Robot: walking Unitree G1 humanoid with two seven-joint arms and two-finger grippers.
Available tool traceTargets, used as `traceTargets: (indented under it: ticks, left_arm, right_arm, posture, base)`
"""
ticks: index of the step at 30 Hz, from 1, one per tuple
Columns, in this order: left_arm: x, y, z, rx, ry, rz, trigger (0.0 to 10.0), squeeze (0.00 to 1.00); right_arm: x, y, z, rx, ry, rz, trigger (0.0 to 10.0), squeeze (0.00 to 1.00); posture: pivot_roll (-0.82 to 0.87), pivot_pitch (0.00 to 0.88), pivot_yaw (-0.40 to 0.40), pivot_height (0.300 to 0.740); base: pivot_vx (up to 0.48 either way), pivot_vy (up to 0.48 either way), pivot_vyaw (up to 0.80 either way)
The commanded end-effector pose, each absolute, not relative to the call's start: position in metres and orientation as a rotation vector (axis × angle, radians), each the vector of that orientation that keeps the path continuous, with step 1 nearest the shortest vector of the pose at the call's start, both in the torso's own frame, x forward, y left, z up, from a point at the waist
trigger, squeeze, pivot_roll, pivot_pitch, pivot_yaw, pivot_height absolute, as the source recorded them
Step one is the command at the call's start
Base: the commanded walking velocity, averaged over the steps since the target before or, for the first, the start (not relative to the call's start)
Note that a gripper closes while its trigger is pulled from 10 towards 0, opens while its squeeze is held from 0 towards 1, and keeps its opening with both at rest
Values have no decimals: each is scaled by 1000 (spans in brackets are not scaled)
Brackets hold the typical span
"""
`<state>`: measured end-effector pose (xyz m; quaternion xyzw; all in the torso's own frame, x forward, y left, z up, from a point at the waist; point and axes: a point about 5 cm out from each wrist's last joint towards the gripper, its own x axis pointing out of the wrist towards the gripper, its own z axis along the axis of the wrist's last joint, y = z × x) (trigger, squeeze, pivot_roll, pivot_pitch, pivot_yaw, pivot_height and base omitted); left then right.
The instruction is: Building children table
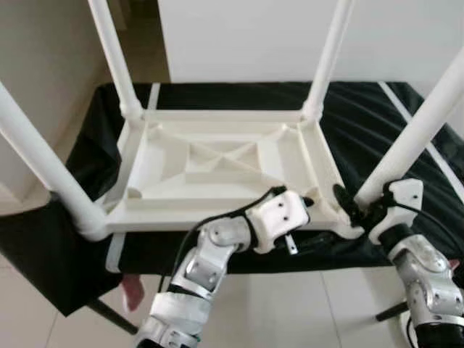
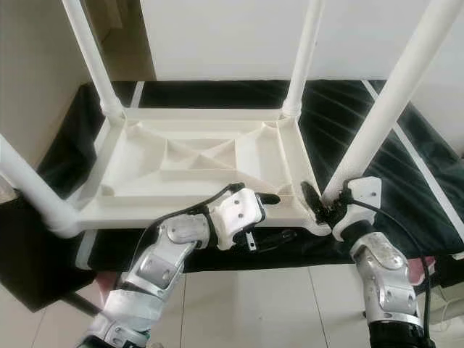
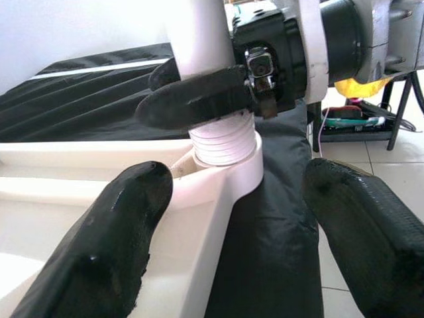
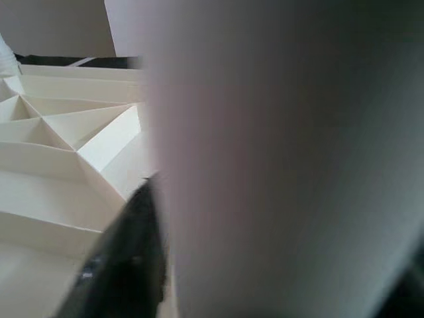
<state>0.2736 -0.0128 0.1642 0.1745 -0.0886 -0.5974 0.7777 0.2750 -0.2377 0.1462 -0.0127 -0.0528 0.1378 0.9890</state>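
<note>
A white plastic children's table (image 1: pixel 217 163) lies upside down on a black cloth, its four legs pointing up. My right gripper (image 1: pixel 349 205) is open around the near-right leg (image 1: pixel 420 130) just above its corner socket (image 3: pixel 228 169). In the left wrist view its black fingers (image 3: pixel 199 103) stand open on either side of the leg above the threaded end. In the right wrist view the leg (image 4: pixel 278 159) is blurred and very close. My left gripper (image 1: pixel 304 204) is open at the table's front rim, just left of that corner. One finger (image 3: pixel 112 238) is over the rim and the other hangs off the side.
The black cloth (image 1: pixel 370 116) covers a low stand whose front edge runs just under the table's rim. The other three legs (image 1: pixel 43 167) (image 1: pixel 116 58) (image 1: pixel 330 58) stand tall around the work area. Tiled floor lies below, with a red object (image 1: pixel 133 290) at the left.
</note>
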Motion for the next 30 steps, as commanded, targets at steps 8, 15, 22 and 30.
traceTargets:
  ticks: [8,15,22,30]
  left_arm:
    - [283,-8,173,363,-250,-1099,10000,0]
    - [280,-10,169,359,-244,-1112,10000,0]
    - [278,-13,169,353,-243,-1116,10000,0]
    - [279,-11,167,359,-241,-1120,10000,0]
  right_arm:
    - [269,-242,130,28,-46,275,0,0]
    - [267,-235,130,61,-51,200,10000,0]
    - [267,-230,132,61,-75,88,10000,0]
    - [266,-222,132,80,-69,-118,10000,0]
  posture:
    - [-63,35,-11,740]
    - [-71,34,-14,740]
    - [-71,26,-15,740]
    - [-71,16,-14,740]
  base:
    - [0,0,0]
    - [0,0,0]
    - [0,0,0]
    - [0,0,0]
